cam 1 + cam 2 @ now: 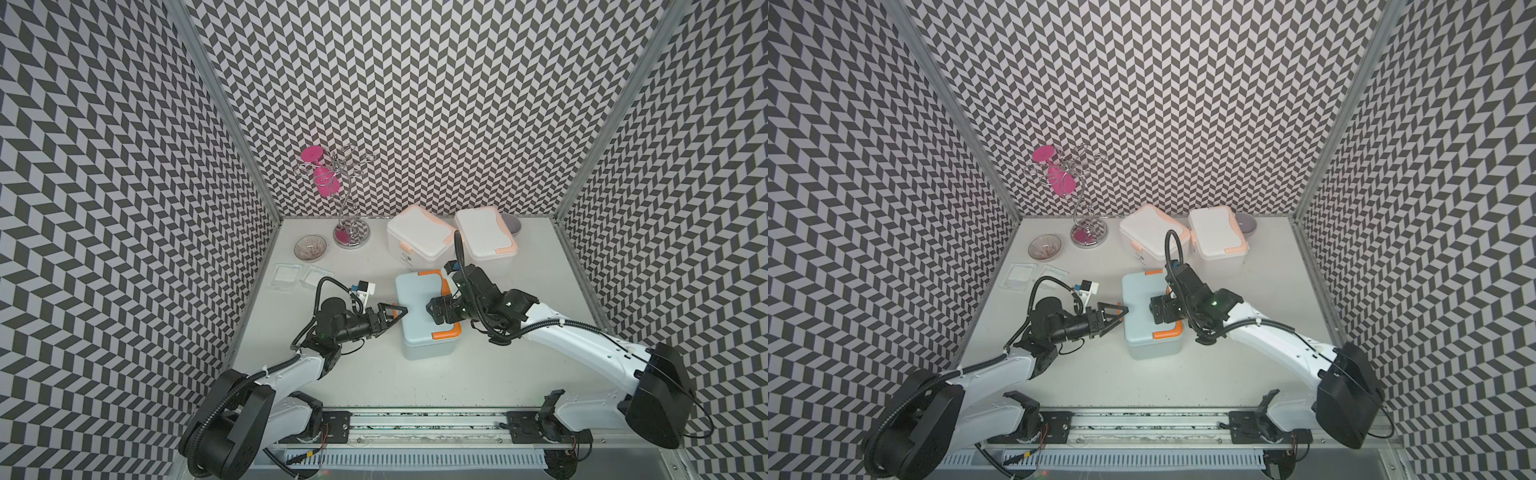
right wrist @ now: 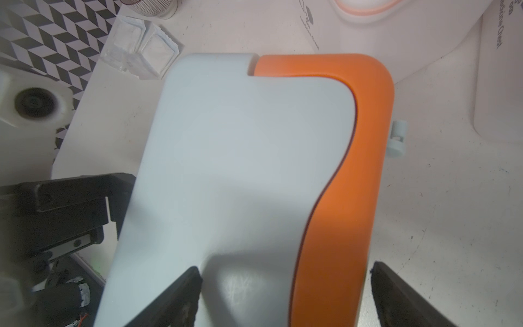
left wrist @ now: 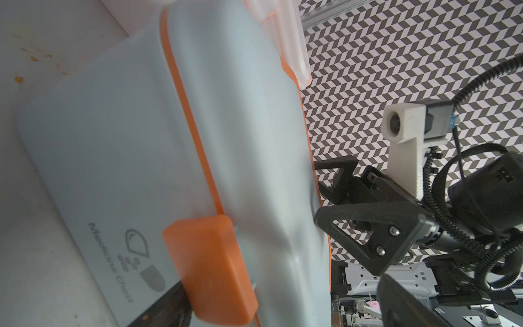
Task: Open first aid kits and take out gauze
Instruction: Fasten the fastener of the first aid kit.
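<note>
The pale blue first aid kit (image 1: 415,303) with orange trim stands mid-table, lid down. My left gripper (image 1: 397,311) is open at its left side. In the left wrist view its jaws straddle the orange latch (image 3: 209,269) and the lid's edge. My right gripper (image 1: 434,311) is open over the lid. In the right wrist view one finger (image 2: 175,297) rests on the lid and the other stands just outside the orange handle (image 2: 345,198). Two white kits (image 1: 417,237) (image 1: 484,239) stand shut at the back. Two gauze packets (image 1: 286,276) (image 1: 316,276) lie on the table at far left.
A ribbed glass bowl (image 1: 310,248) sits behind the gauze. A wire stand (image 1: 351,235) holding a pink glass (image 1: 322,178) is at the back left. A grey bowl (image 1: 514,224) peeks out behind the right white kit. Patterned walls enclose three sides.
</note>
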Action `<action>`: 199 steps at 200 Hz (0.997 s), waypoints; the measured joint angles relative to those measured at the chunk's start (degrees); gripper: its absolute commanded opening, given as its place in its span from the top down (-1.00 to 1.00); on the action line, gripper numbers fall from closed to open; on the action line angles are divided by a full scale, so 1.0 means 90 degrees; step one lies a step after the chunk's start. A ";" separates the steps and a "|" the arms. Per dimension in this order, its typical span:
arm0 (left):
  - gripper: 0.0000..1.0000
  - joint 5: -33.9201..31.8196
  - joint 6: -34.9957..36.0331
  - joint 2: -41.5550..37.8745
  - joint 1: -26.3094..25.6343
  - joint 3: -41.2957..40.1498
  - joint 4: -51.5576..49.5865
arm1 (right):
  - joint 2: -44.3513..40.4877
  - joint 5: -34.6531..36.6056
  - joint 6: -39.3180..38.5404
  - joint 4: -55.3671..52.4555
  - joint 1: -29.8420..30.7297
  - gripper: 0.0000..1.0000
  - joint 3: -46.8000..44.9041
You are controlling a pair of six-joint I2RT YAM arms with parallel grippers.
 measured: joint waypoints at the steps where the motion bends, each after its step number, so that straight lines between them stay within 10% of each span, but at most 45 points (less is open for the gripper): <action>1: -0.99 0.0000 0.0002 -0.0010 0.0005 0.0000 -0.0005 | 0.0000 0.0000 0.0000 0.0000 0.0000 -0.83 0.0000; 199: -0.96 -0.0495 0.0804 -0.0974 0.0287 0.0464 -0.2035 | -0.0015 -0.0015 0.0005 0.0019 0.0000 -0.83 -0.0027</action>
